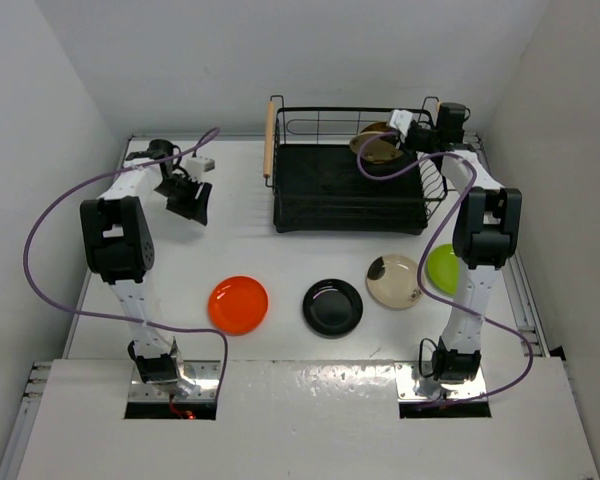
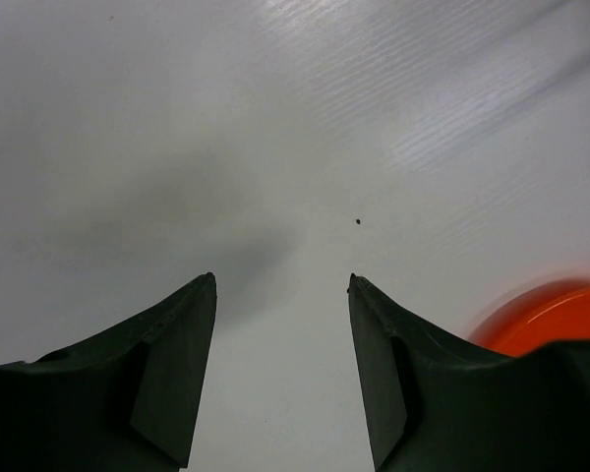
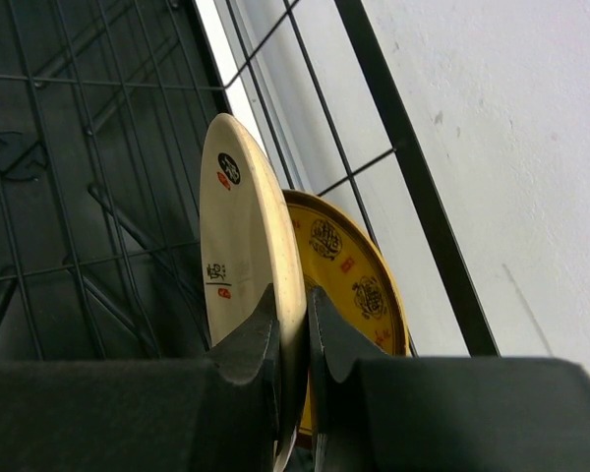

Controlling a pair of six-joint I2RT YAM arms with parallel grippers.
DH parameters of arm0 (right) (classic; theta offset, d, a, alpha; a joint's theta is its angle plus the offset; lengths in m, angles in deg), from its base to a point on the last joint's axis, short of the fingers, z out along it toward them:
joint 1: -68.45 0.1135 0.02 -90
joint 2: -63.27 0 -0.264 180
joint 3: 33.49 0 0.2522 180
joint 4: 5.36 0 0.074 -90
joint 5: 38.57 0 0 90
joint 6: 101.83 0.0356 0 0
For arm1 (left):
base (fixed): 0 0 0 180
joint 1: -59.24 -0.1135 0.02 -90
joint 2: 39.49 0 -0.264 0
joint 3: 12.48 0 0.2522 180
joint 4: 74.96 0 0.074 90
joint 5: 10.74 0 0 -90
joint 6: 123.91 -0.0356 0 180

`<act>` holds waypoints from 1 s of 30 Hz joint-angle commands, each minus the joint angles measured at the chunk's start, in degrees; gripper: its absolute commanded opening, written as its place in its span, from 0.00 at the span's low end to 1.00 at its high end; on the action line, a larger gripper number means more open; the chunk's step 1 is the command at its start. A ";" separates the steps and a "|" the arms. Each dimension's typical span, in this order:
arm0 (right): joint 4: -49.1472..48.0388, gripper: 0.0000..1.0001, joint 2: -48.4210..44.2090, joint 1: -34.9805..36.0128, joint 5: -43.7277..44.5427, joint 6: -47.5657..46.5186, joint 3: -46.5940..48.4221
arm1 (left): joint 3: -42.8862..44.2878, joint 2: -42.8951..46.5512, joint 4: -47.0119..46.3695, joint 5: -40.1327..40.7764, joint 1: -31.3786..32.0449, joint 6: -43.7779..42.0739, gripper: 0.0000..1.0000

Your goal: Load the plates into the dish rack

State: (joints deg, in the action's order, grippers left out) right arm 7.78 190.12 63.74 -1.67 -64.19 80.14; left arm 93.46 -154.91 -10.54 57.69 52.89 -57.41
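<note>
The black wire dish rack stands at the back centre. My right gripper is shut on the rim of a cream plate, held on edge inside the rack. A yellow-brown patterned plate stands on edge just behind it; both show at the rack's back right in the top view. On the table lie the orange plate, black plate, beige plate with a dark patch and lime green plate. My left gripper is open and empty above bare table at the far left.
The rack has two wooden handles, one on the left. Purple cables loop from both arms. White walls close in the table on the left, back and right. The orange plate's edge shows in the left wrist view.
</note>
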 commanded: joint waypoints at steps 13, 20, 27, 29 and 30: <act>-9.39 0.40 3.85 -0.30 2.83 6.74 -3.28 | 2.56 -0.34 0.85 0.29 -0.07 -0.49 0.61; -20.70 0.48 1.92 -0.39 2.22 17.62 -5.83 | 3.09 -0.34 0.85 0.29 -0.07 -0.49 0.61; -37.07 1.00 -1.07 -0.12 1.07 37.48 -6.71 | 2.57 3.78 2.17 0.29 1.60 -4.08 0.61; -39.98 1.00 -2.92 -0.04 2.12 39.43 -7.85 | 0.90 6.07 2.87 0.29 2.83 -7.15 0.61; -40.68 1.00 -5.10 0.14 2.82 40.05 -8.90 | -1.89 8.78 2.87 -0.49 2.83 -8.21 0.61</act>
State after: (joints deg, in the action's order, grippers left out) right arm -25.29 189.66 64.06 1.94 -32.65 73.32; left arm 94.14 -154.32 -9.30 58.37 54.11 -60.65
